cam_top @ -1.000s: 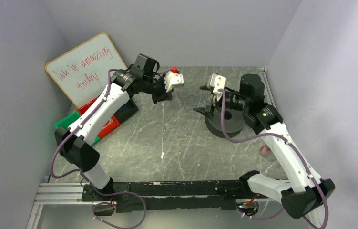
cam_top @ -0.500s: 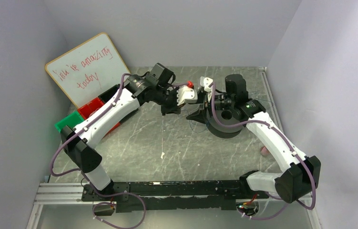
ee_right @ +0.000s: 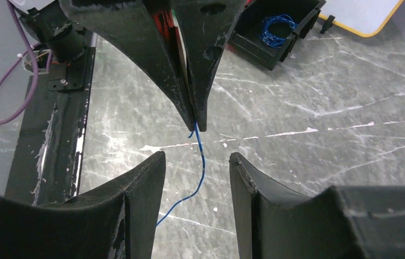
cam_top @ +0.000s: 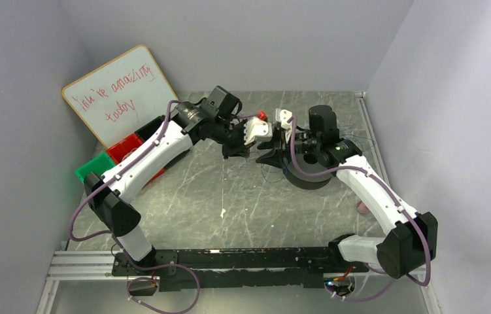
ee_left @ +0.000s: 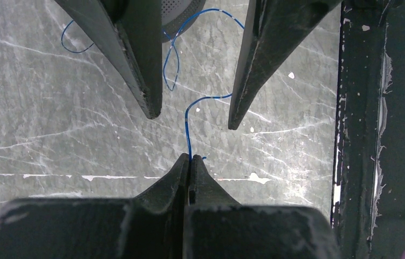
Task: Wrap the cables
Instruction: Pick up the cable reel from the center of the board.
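Pinching the blue wire tip in my clamped left gripper, I'd close the open right gripper (straddling it) squarely.

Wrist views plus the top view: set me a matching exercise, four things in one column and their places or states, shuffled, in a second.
Things:
1. left gripper
2. right gripper
3. blue coil
4. whiteboard

Places or states:
A. propped at the far left, by the wall
B. fingers open, one on either side of the blue strand
C. lying in the black bin
D. fingers shut on the end of the blue strand

Pairs: 1-D, 2-B, 3-C, 4-A.
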### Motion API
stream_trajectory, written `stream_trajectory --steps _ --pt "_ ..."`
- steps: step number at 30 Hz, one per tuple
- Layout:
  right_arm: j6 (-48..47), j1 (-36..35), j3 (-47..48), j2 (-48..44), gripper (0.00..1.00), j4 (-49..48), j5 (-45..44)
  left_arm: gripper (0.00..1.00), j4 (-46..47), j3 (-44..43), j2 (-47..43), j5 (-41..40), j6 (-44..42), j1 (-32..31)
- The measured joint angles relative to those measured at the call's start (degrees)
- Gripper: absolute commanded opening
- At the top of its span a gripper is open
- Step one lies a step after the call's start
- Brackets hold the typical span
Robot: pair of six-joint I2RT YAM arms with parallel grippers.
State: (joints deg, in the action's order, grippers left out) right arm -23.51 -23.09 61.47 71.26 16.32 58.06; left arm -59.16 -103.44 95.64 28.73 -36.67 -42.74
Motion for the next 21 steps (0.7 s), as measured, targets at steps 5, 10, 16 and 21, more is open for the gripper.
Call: stream_trajectory --steps 5,10,16,21 --pt "1.68 0.79 -1.25 0.02 0.49 -1.25 2.45 0.03 -0.15 -0.68 0.0 1.44 0.09 -0.04" --pt "4.35 2.4 -2.05 0.11 0.43 -3.98 5.46 0.03 -0.15 -0.72 0.0 2.56 0.31 -0.11" --pt "6.58 2.71 -2.73 1.07 0.32 -6.03 7.19 0.03 -0.33 -0.85 0.0 4.15 0.5 -0.11" --pt "7.41 2.71 -2.73 1.81 0.0 -6.56 8.11 0.03 -0.28 -1.49 0.0 4.9 0.72 -0.11"
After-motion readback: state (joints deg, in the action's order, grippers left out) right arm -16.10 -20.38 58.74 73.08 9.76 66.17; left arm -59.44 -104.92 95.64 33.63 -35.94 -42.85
